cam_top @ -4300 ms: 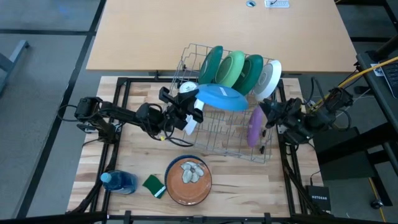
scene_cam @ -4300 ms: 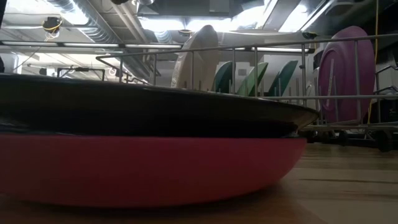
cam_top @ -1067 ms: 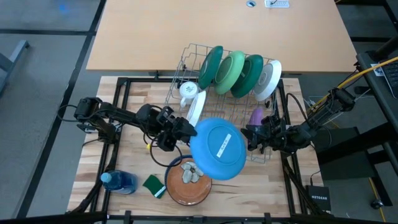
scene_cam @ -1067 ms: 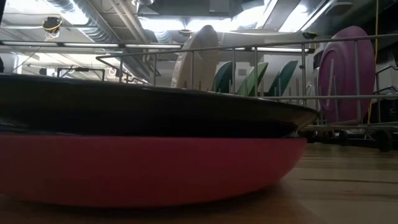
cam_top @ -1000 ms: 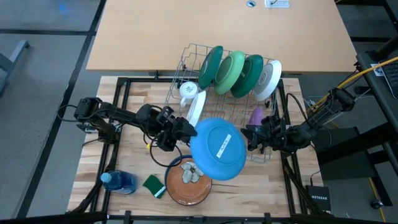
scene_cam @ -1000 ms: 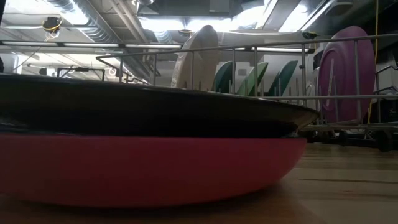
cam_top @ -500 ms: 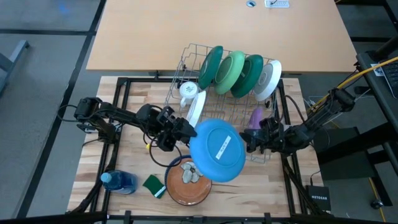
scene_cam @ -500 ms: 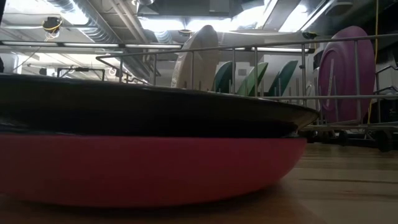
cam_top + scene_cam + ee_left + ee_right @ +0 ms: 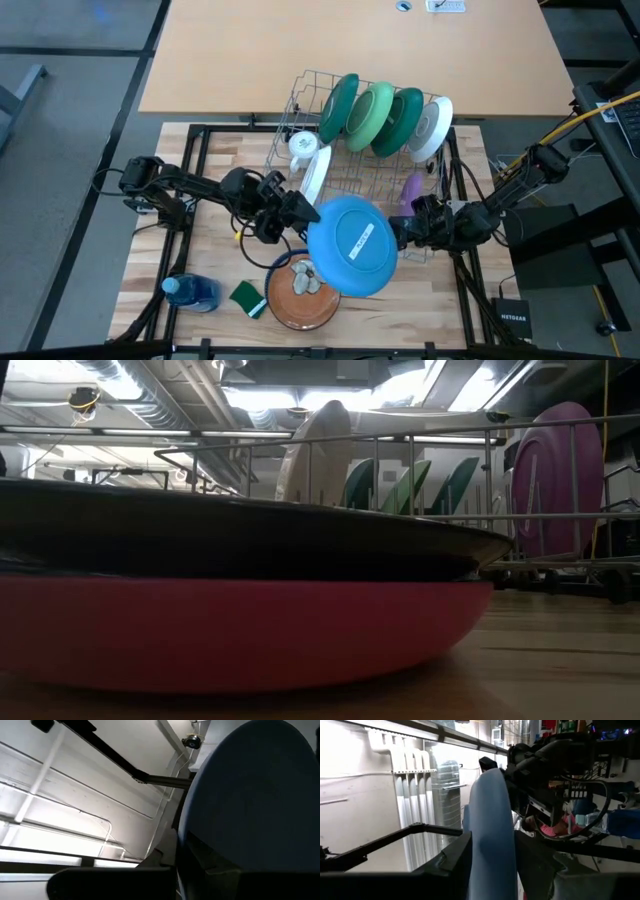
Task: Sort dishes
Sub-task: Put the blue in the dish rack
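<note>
While both pincers (image 9: pixel 302 215) (image 9: pixel 396 230) clamp the blue plate (image 9: pixel 352 245), green plates (image 9: pixel 372 112) fill the rack (image 9: pixel 300 95).

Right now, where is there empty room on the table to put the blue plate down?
Bare wood lies right of the brown plate, in front of the rack, and left between the left arm and the blue bottle. Around the blue plate, with both grippers, it is crowded.

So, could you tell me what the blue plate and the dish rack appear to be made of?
The blue plate looks like matte plastic or melamine: even colour, soft sheen, thin rim, though glazed ceramic can't be ruled out. The dish rack looks like thin metal wire, silver-grey, with open gridded sides.
</note>
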Action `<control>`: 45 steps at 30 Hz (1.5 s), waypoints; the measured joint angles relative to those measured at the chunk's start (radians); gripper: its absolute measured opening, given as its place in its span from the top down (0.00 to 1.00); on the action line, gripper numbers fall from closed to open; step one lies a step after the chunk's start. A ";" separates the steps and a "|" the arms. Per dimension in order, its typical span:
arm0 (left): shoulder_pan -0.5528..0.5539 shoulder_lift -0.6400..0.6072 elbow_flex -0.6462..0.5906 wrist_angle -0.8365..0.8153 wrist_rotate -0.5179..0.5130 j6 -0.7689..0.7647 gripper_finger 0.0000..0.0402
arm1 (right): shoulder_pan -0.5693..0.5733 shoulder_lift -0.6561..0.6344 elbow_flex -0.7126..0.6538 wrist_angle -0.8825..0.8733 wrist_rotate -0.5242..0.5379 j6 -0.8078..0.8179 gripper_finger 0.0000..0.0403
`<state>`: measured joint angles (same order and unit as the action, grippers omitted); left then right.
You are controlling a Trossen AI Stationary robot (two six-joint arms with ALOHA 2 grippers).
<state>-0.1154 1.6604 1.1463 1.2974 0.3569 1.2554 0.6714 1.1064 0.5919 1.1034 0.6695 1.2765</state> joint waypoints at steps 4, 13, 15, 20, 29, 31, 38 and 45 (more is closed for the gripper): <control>0.000 0.000 0.000 -0.044 0.000 0.000 1.00 | 0.000 0.000 0.009 -0.005 -0.025 -0.006 0.64; 0.000 -0.001 0.000 -0.120 -0.016 -0.018 1.00 | 0.002 0.000 0.017 -0.008 -0.083 -0.028 0.64; 0.000 -0.001 0.000 -0.132 -0.028 -0.018 1.00 | 0.002 0.000 0.017 -0.013 -0.066 -0.028 0.64; -0.001 -0.004 0.000 -0.181 -0.044 -0.018 1.00 | 0.003 -0.003 0.019 -0.101 -0.003 -0.023 0.64; -0.002 -0.005 -0.012 -0.223 -0.046 -0.018 1.00 | 0.004 -0.005 0.019 -0.177 0.017 0.010 0.64; -0.002 -0.004 -0.013 -0.223 -0.047 -0.018 1.00 | 0.004 -0.005 0.019 -0.180 0.018 0.011 0.64; -0.001 -0.003 -0.013 -0.226 -0.050 -0.019 1.00 | 0.003 -0.004 0.019 -0.185 0.014 0.001 0.64; 0.002 -0.002 -0.013 -0.231 -0.055 -0.020 0.97 | 0.002 -0.003 0.019 -0.185 -0.039 -0.073 0.65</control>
<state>-0.1132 1.6588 1.1332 1.0664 0.3016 1.2359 0.6739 1.1034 0.6113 0.9181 0.6308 1.2035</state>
